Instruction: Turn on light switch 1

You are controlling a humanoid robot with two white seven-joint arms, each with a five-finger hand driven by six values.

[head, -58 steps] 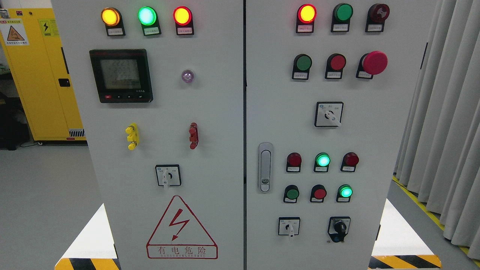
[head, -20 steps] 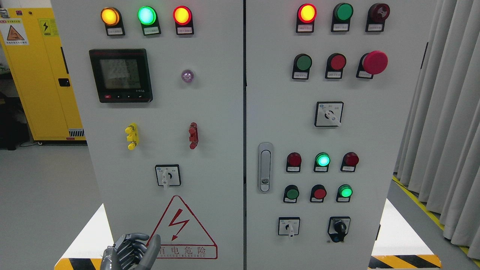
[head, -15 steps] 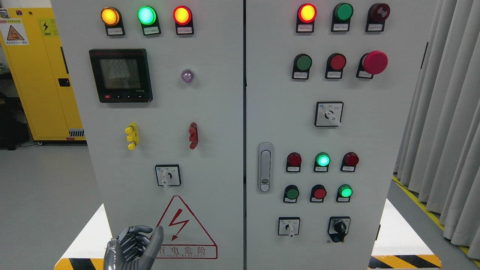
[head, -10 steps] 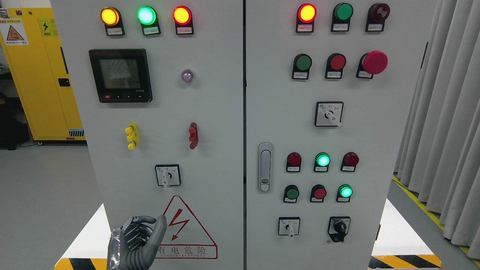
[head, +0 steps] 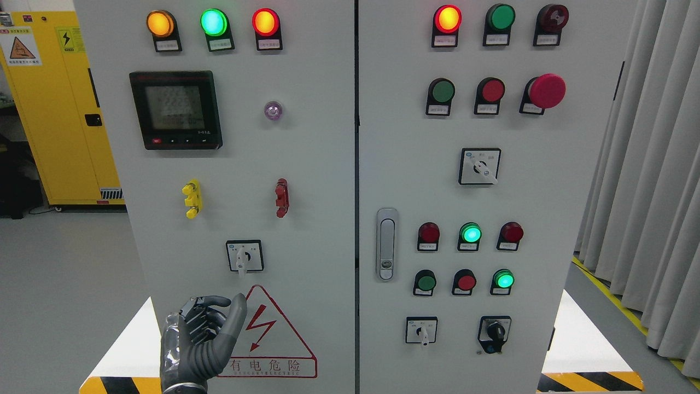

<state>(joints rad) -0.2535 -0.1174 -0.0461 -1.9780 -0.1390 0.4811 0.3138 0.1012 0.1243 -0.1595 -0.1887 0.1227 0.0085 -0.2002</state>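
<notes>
At the lower left of the frame the left hand [head: 199, 342] rises before the grey cabinet [head: 306, 164], fingers curled, thumb up, holding nothing; its wrist is cut off below. Just above it sits a small rotary switch [head: 244, 256], labels too small to read.

Grey hand [head: 199, 345], white cabinet [head: 317, 164], red-outlined warning triangle [head: 266, 334].
</notes>
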